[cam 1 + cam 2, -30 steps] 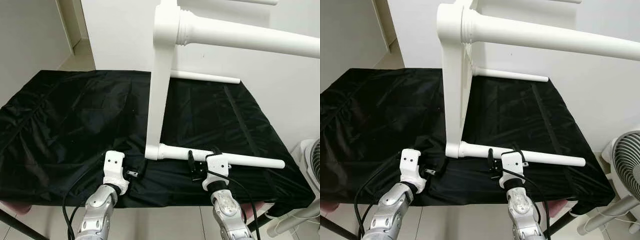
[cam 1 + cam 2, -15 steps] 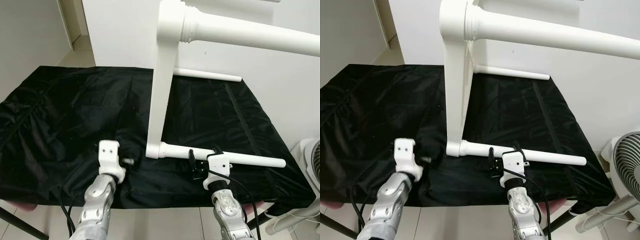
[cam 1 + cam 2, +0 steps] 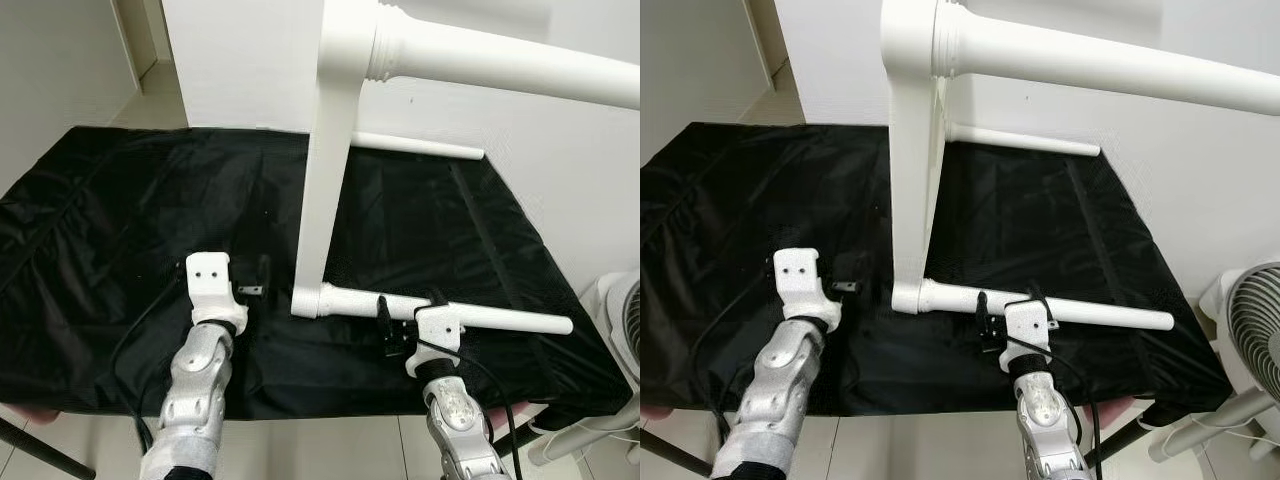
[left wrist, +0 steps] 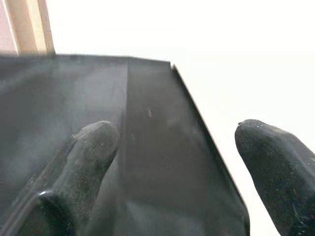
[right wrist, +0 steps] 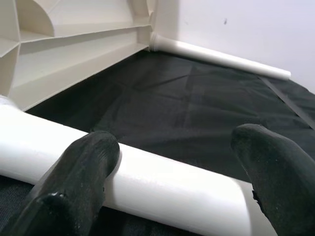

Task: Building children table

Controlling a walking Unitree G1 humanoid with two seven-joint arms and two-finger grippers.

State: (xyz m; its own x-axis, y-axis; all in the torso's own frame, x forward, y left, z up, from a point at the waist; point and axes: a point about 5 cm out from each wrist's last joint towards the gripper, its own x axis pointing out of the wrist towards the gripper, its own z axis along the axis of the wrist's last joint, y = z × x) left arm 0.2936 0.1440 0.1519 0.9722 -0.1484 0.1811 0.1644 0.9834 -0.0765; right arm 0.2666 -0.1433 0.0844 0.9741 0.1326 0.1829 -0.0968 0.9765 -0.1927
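A white children's table stands on its edge on the black cloth, its top upright and its legs pointing right. The lowest near leg lies along the cloth. My right gripper is open astride that leg near its base, and the right wrist view has the leg lying between the two fingertips. My left gripper is open over the cloth just left of the tabletop's lower end. In the left wrist view its fingers frame black cloth and a bright white surface.
The black cloth covers a work table whose front edge runs under my forearms. A white wall stands behind. A fan is at the right, beside the table's corner. A far leg lies by the wall, and an upper leg juts overhead.
My left arm has risen and moved forward over the cloth, farther from the tabletop's lower end. The right gripper has stayed at the near leg. The camera has shifted slightly.
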